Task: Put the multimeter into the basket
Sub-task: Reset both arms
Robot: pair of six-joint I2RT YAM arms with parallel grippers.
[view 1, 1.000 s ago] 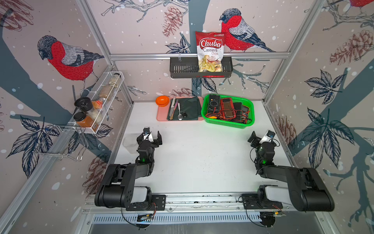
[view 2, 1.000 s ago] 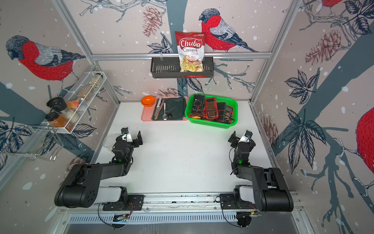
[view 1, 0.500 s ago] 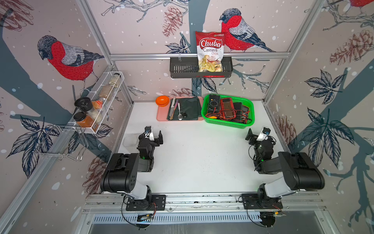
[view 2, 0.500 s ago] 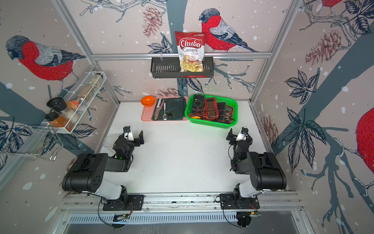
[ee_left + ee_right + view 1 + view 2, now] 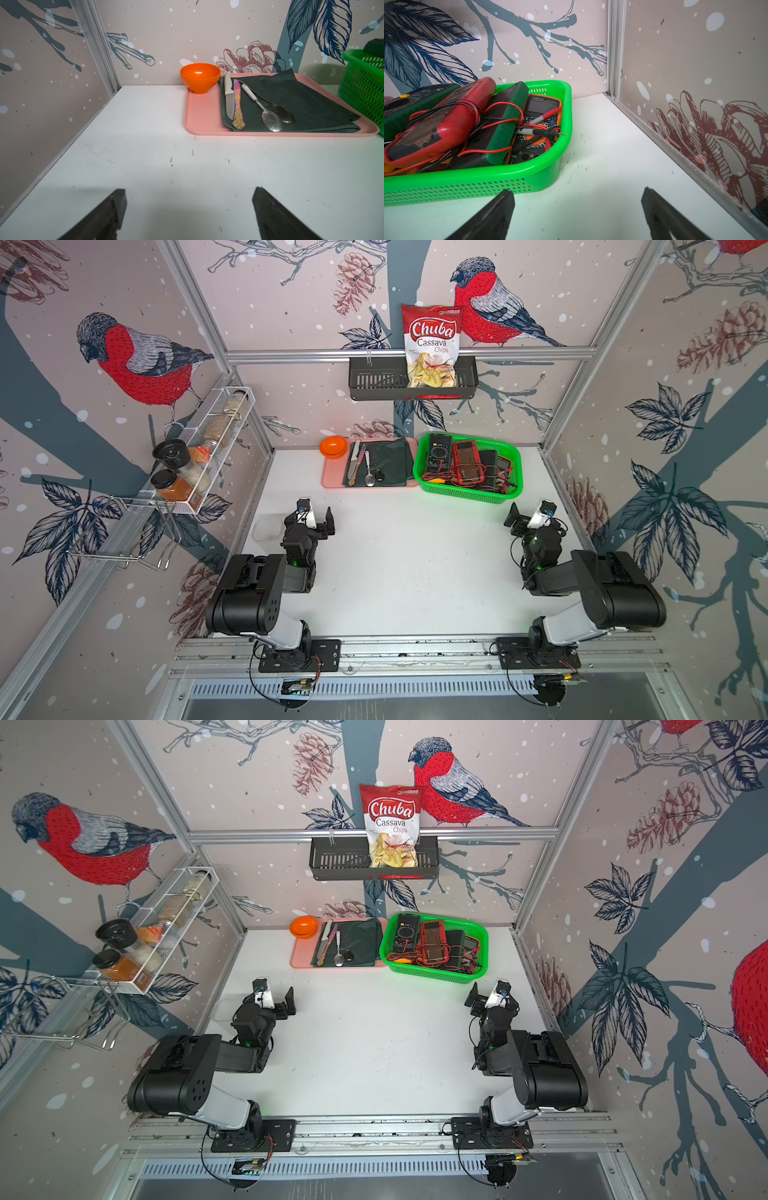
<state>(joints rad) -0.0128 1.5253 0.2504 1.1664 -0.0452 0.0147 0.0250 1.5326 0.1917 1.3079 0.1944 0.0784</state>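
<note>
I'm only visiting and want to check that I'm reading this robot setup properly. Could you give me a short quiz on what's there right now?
1. True or false: the red multimeter lies inside the green basket.
2. What stands in the black wall rack? A) a kettle B) the Chuba cassava chips bag C) a loaf of bread
3. Fill in: the left tool and the right tool are both ____ and hold nothing.
Key: 1 true; 2 B; 3 open.
</note>
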